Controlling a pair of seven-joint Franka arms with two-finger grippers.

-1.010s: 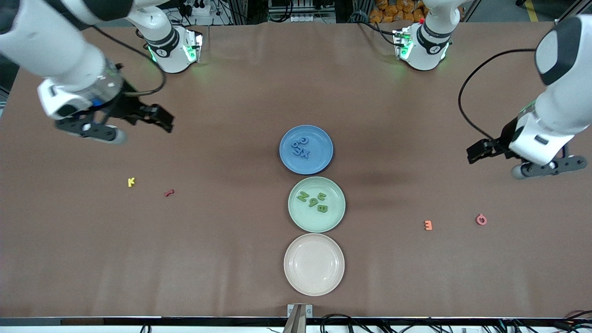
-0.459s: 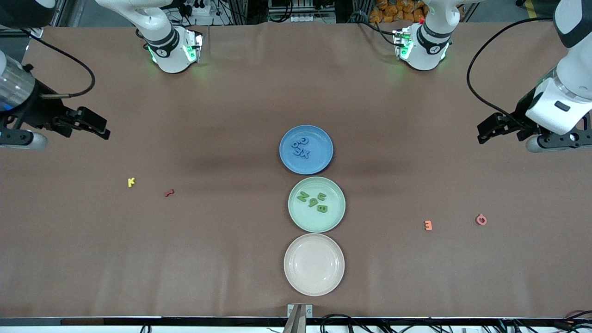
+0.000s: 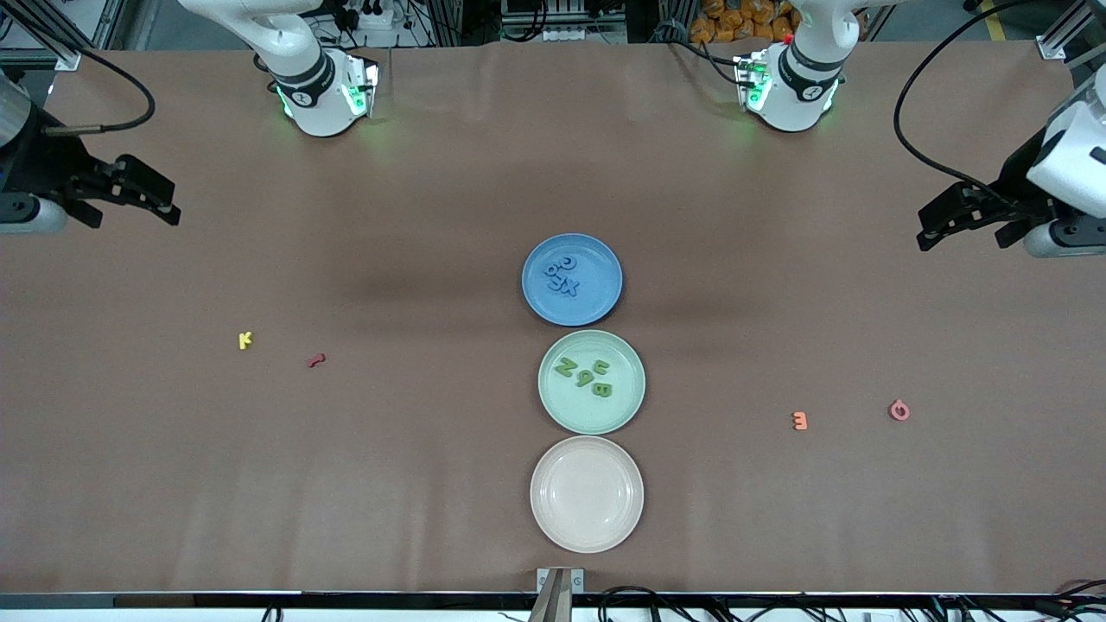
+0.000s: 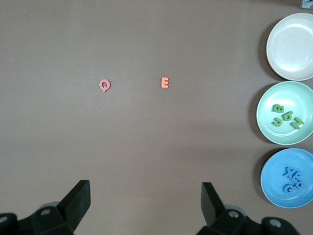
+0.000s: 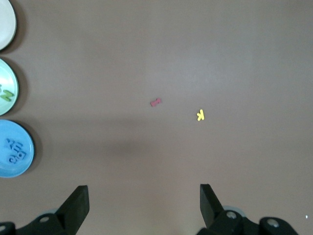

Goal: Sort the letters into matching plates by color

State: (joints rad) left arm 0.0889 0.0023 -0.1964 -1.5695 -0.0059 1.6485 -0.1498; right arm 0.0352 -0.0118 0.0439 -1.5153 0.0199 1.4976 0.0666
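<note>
Sitting sorted: blue letters (image 3: 562, 276) (green letters (image 3: 586, 374) likewise)

The table (image 3: 415, 484) was covered in a matt brown sheet, cloth or paper, faintly creased. The three plates, blue (image 3: 605, 259), mint (image 3: 629, 402) and cream (image 3: 553, 518), looked slightly glossy and smooth, like plastic. The letters in them and the loose ones seemed soft, matt foam. The arms wore glossy white plastic shells with black matt grippers, left (image 3: 959, 216) and right (image 3: 130, 194)
</note>
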